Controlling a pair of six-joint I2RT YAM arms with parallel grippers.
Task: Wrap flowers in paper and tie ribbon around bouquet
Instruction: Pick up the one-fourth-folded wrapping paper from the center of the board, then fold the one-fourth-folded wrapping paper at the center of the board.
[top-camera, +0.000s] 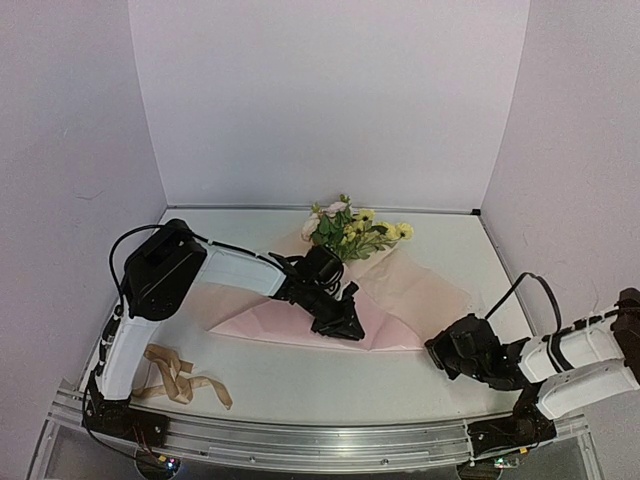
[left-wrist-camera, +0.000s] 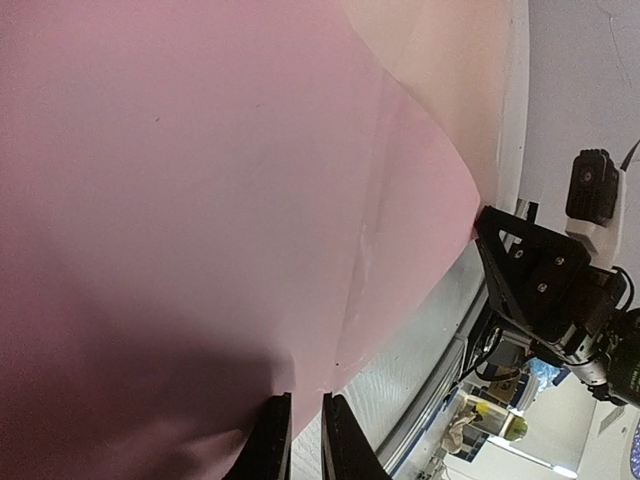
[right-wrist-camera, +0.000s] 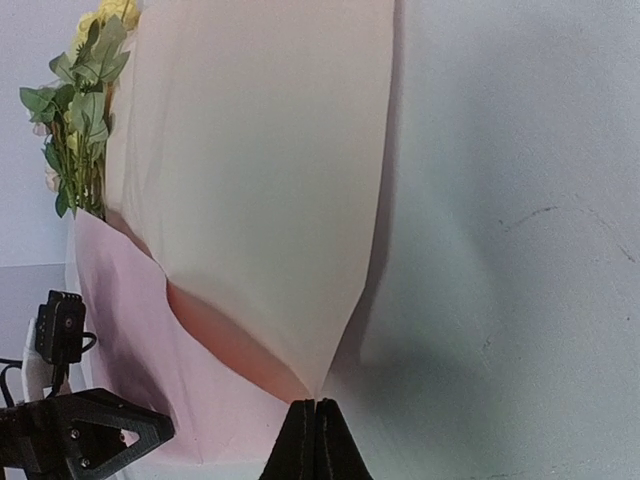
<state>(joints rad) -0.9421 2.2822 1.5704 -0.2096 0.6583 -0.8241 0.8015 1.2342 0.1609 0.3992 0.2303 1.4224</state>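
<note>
Paper (left-wrist-camera: 200, 200) at nearly closed left pincer (left-wrist-camera: 305, 420) | right pincer (right-wrist-camera: 316, 415) closed, touching its corner

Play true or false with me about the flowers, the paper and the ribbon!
1. The flowers lie on the pink paper. True.
2. The ribbon is tied around the flowers. False: it lies loose on the table, away from them.
3. The right gripper is wide open. False: its fingers are pressed together.
4. The left gripper is at the paper. True.
5. The flowers are blue. False: they are yellow and pinkish-white, with green leaves.
</note>
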